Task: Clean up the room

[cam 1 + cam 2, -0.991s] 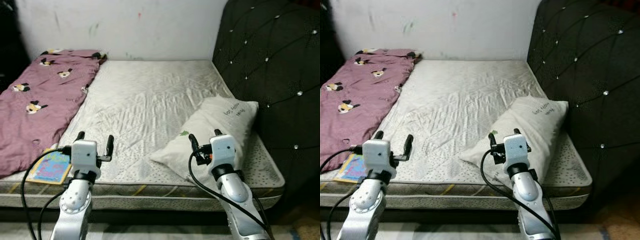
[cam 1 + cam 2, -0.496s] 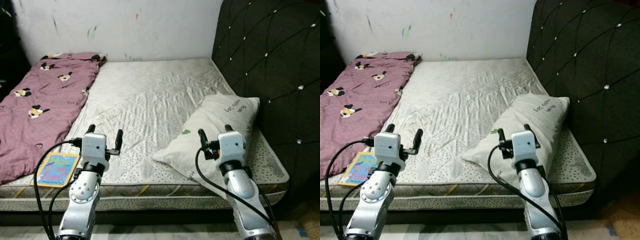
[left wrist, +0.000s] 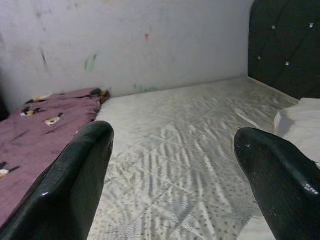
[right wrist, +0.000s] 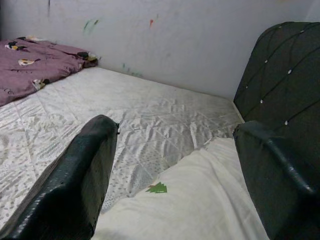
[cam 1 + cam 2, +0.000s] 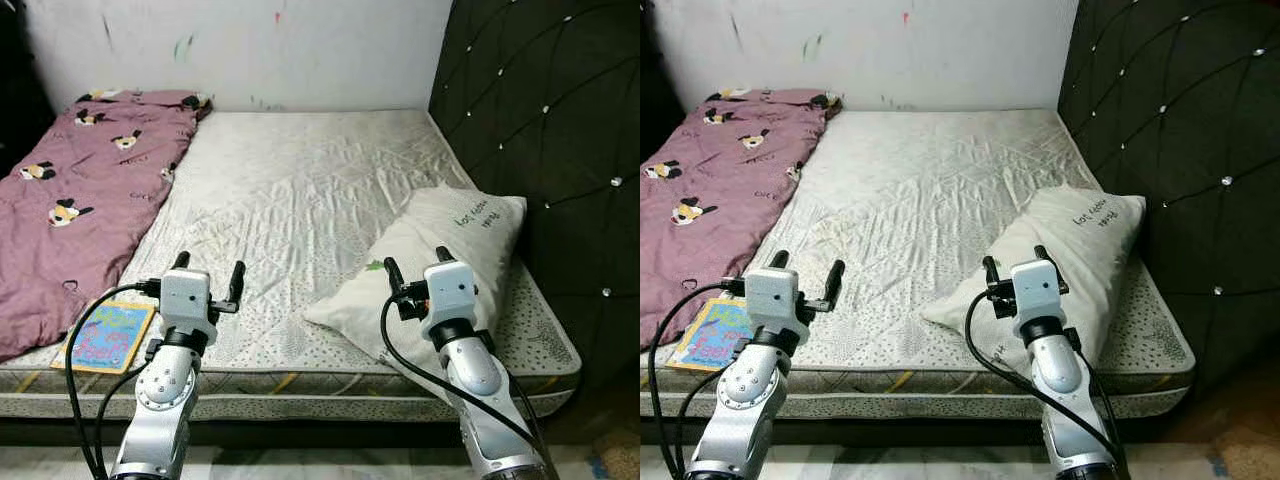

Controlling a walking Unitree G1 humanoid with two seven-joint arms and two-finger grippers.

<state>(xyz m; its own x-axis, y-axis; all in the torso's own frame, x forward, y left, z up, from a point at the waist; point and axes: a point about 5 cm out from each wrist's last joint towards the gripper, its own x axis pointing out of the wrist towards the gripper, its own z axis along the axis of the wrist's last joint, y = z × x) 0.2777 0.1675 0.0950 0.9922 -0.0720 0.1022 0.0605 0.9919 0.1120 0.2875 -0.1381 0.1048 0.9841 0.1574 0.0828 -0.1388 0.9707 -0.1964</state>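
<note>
Surveying from the head views, you had: one bare mattress (image 5: pixel 300 190); one purple blanket (image 5: pixel 70 190) spread along its left side, by the wall; one white pillow (image 5: pixel 430 255) lying askew at the near right corner, against the dark tufted headboard (image 5: pixel 540 130); one colourful book (image 5: pixel 105 333) flat on the near left edge, beside the blanket's hem. The left gripper (image 5: pixel 209 274) was raised over the front edge, just beside the book, jaws spread wide and holding nothing. The right gripper (image 5: pixel 415 264) was raised over the pillow's near end, likewise wide open and empty.

Left wrist view: two black fingers (image 3: pixel 75 180) well apart, mattress and blanket beyond, nothing between them.

Right wrist view: fingers (image 4: pixel 80 185) equally spread, the pillow directly below and ahead, its small green mark in sight.

Recommended handling: the pillow seemed the likely first item. You were best to lower the right gripper onto a bunched edge, not the flat middle, and pinch deep, since soft fabric slips.
</note>
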